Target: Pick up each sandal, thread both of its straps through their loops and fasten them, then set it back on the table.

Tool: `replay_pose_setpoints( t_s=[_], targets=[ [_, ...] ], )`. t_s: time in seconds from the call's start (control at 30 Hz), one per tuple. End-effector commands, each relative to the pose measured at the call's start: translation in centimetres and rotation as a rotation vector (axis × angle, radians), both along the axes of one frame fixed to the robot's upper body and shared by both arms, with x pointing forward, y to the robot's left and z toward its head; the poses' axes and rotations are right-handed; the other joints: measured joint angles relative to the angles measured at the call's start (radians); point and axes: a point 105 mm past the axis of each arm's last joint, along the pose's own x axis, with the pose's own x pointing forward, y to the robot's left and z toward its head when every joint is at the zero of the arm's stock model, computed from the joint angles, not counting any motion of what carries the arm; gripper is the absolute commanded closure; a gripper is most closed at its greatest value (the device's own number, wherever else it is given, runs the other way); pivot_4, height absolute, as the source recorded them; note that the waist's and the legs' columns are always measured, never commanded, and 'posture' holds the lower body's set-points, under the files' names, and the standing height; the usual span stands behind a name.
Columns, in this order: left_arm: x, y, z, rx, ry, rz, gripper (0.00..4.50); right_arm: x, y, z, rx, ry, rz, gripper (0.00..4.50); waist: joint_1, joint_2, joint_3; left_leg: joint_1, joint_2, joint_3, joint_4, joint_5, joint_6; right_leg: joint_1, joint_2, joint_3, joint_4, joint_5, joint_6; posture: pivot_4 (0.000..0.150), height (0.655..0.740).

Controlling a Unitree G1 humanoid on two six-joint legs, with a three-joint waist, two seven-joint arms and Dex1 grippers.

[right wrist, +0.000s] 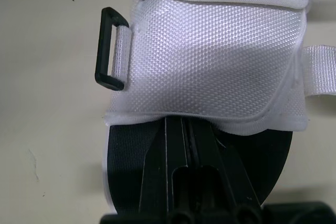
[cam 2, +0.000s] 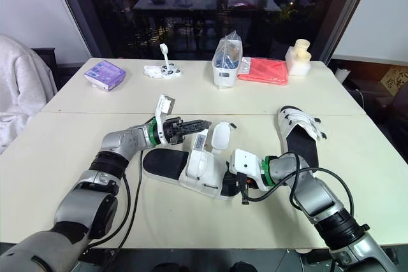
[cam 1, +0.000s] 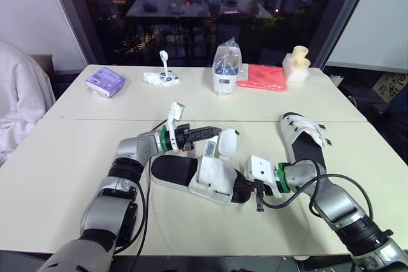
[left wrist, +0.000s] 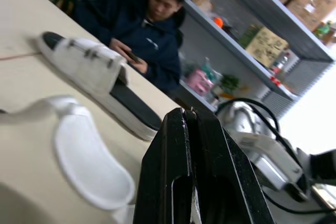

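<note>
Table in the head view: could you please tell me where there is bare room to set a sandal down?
Bare: the cream table's left part, in front of the flat purple packet; the middle strip between the red cloth and both sandals; the right edge past the far white sandal. Crowded: centre front, around the open-strapped white sandal.

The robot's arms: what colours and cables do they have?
The left arm and right arm are silver-grey with black joints. Each wrist has a green ring and white camera mount. Black cables loop beside both forearms. The left claw and right claw are black.
</note>
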Motion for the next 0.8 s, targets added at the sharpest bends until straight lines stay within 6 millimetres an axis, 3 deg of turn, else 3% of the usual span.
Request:
replay_pose_setpoints(
  t_s=[0.03, 0.47, 0.8],
  targets=[
    [0.7, 0.1, 1.5, -0.028, -0.049, 0.031, 4.48, -1.4, -0.8, -2.9, -0.081, 0.115, -0.001, 4.5, 0.0, 0.0, 0.0, 0.0, 0.0, 0.0, 0.0, 0.0, 0.0, 0.0, 0.0, 0.0, 0.0, 0.0, 0.0, 0.15, 0.74],
    [1.5, -0.5, 0.3, -0.02, -0.023, 0.069, 4.48, -1.3, -0.7, -2.8, -0.083, 0.118, 0.005, 4.5, 0.0, 0.0, 0.0, 0.0, 0.0, 0.0, 0.001, 0.0, 0.0, 0.001, 0.0, -0.001, 0.001, 0.0, 0.0, 0.15, 0.74],
    [2.4, -0.5, -2.4, 0.052, 0.005, 0.156, 4.48, -1.5, -0.8, -2.8, -0.086, 0.121, -0.002, 4.5, 0.0, 0.0, 0.0, 0.001, -0.001, -0.001, 0.001, 0.0, 0.0, 0.002, 0.0, -0.001, 0.001, 0.001, 0.002, 0.15, 0.74]
  ],
)
